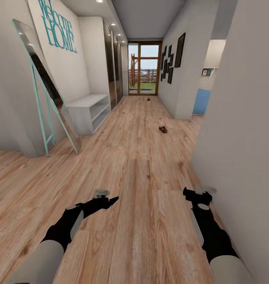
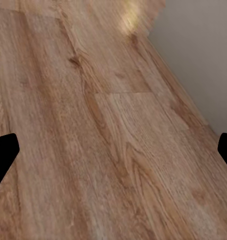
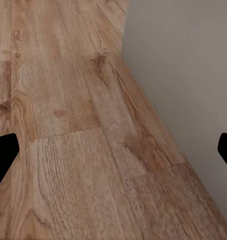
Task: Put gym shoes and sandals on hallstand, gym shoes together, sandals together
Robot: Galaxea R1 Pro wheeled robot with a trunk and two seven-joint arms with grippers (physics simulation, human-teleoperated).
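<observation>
A small brown sandal (image 1: 163,129) lies on the wood-plank corridor floor (image 1: 134,165) midway down the hall, right of centre. A second small brown object, probably the other sandal (image 1: 148,99), lies far off near the glass door. The gym shoes are out of view, but the hallstand is in view. My left gripper (image 1: 112,201) and right gripper (image 1: 186,192) hover low over bare floor at the near end, far from both sandals. In each wrist view the black fingers (image 2: 3,155) (image 3: 3,155) stand wide apart at the picture's edges with only planks between them, so both are open.
The low white two-tier hallstand (image 1: 89,108) stands against the left wall, with a teal-framed leaning mirror (image 1: 45,94) in front of it. A grey wall (image 1: 241,118) runs close beside my right arm. A glass door (image 1: 143,69) closes the far end.
</observation>
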